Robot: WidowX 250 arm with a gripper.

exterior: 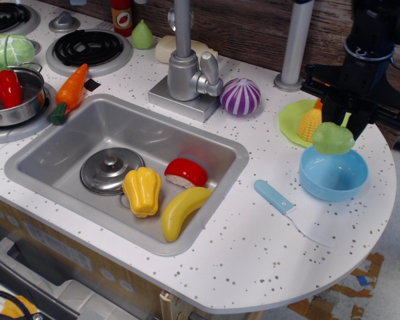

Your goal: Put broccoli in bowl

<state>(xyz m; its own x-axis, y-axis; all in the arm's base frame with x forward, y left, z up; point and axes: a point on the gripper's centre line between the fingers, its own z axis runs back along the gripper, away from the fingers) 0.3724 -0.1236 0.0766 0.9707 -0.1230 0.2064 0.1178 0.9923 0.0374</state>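
The light-green broccoli (333,139) hangs just above the far rim of the light blue bowl (334,177) at the right of the counter. My black gripper (340,125) comes down from the upper right and is shut on the broccoli, holding it from above. The bowl holds nothing inside that I can see.
A lime-green plate (293,122) with corn (310,123) sits just left of the gripper. A blue-handled knife (293,212) lies left of the bowl. A purple onion (241,97), faucet (183,63) and grey post (293,47) stand behind. The sink (67,143) holds a lid, yellow pepper, banana and a red piece.
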